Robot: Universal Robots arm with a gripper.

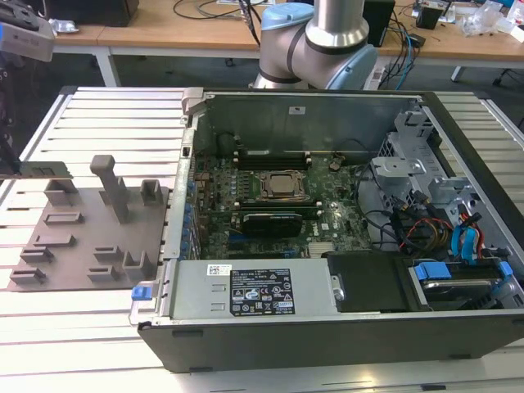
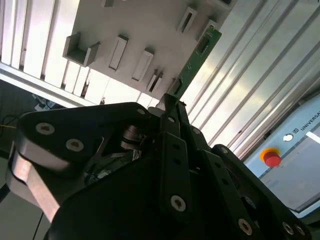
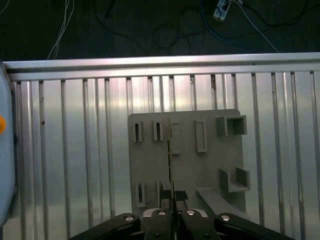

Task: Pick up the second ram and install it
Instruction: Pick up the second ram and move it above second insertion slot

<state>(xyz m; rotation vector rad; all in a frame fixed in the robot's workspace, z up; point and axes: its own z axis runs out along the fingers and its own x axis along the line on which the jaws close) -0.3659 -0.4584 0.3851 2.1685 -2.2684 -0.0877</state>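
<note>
Hand (image 3: pixel 171 201): black bolted links, clenched on the second ram (image 2: pixel 198 56).
Ram: thin green board jutting beyond the hand; flat face in the second wrist view, a mere edge-on line in the first wrist view.
Fixture plate (image 3: pixel 150 165): matte grey, raised blocks, beyond the hand.
Surface (image 3: pixel 75 150): ribbed aluminium slats under it.

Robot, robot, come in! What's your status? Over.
End effector shut on long thin green circuit-board ram stick. Stick over grey plastic fixture plate, not yet in open black computer case.
</note>
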